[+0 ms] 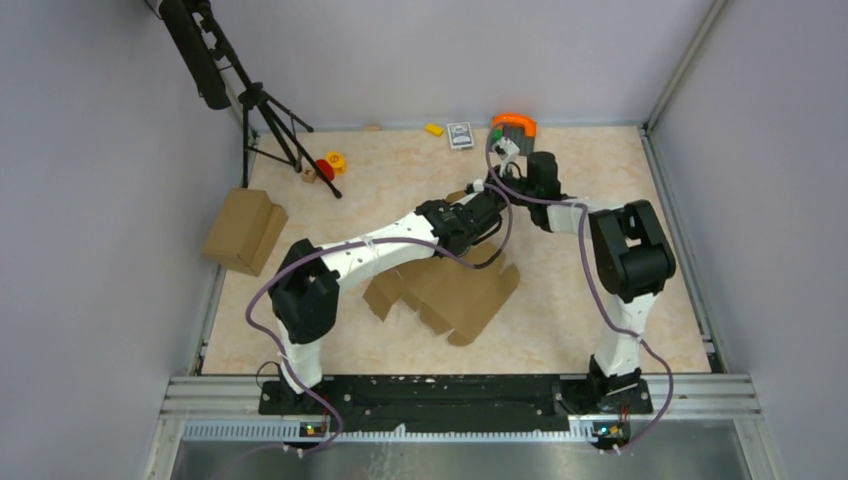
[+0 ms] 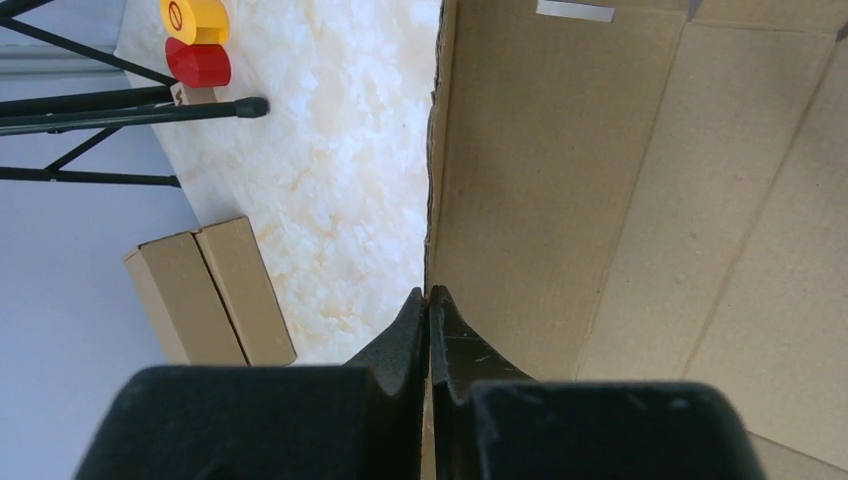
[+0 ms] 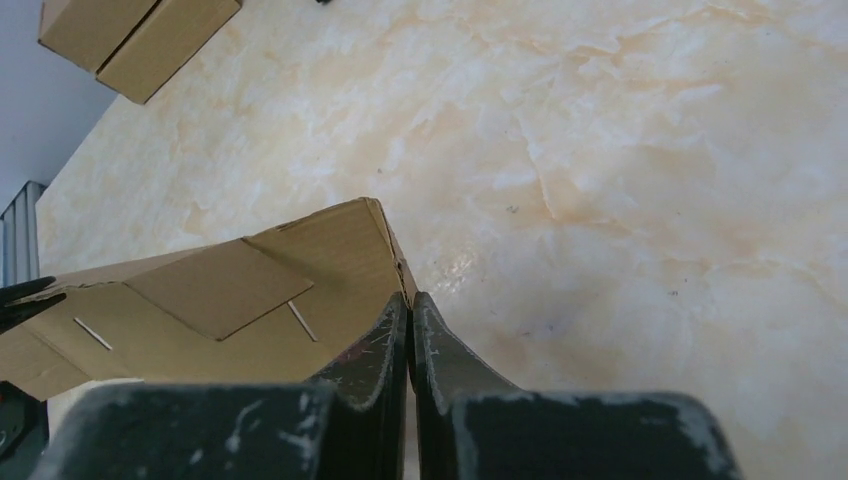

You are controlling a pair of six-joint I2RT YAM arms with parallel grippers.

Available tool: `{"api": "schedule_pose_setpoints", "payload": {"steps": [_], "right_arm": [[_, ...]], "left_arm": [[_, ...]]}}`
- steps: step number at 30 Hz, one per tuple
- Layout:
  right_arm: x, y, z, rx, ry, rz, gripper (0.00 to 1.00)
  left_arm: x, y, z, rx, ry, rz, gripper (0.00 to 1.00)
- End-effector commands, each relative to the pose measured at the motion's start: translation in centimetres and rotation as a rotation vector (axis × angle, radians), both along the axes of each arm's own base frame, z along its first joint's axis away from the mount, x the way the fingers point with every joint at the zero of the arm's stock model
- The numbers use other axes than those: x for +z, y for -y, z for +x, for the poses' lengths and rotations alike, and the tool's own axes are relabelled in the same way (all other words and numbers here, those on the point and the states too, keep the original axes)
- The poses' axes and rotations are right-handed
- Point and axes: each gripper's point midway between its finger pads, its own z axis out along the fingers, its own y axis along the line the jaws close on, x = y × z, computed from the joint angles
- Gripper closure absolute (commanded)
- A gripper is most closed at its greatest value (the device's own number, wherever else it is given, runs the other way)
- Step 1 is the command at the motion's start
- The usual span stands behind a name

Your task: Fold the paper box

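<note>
Left jaws, right jaws each pinch a paper box (image 1: 470, 295) edge; pulling apart, I could tear it at 12 o'clock.

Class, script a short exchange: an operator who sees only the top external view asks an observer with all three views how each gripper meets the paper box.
Operator: From above, the arms block my sight. Left side first: holding anything?
Observer: Yes. The left wrist view shows the left gripper shut, pinching an edge of the paper box.
Operator: And the right side?
Observer: Its wrist view shows the right gripper shut too, on a raised corner of the paper box.
</note>
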Motion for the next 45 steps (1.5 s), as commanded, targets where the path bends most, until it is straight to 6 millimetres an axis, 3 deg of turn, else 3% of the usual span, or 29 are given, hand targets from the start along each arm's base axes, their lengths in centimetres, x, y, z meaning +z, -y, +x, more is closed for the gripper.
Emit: {"api": "schedule_pose_setpoints", "payload": {"steps": [1, 8, 16, 19, 25, 28, 45], "right_arm": [[4.1, 1.5, 0.7, -0.108, 0.137, -0.02, 1.0], [5.2, 2.5, -0.7, -0.219, 0.196, 0.005, 1.0], [7.4, 2.2, 0.4, -0.318, 0.311, 0.075, 1.0], [7.0, 1.6, 1.3, -0.325, 0.299, 0.098, 1.0], [6.6, 0.7, 2.4, -0.388, 0.311, 0.105, 1.0], [5.7, 0.7, 2.7, -0.419, 0.283, 0.082, 1.0], [1.5, 1.9, -1.0, -0.43, 0.231, 0.052, 1.0]], "left_arm": [[2.1, 0.3, 0.1, -0.003, 0.057, -0.027, 1.0], [1.8, 1.3, -0.4, -0.012, 0.051, -0.032, 1.0], [1.5, 1.4, 0.6, -0.025, 0.091, 0.014, 1.0], [2.0, 1.8, 1.3, -0.039, 0.112, 0.022, 1.0], [2.7, -0.3, 3.9, -0.016, 0.135, 0.137, 1.0], [2.6, -0.4, 4.4, -0.017, 0.129, 0.136, 1.0], [-1.9, 4.7, -1.3, -0.093, 0.025, 0.099, 1.0]]}}
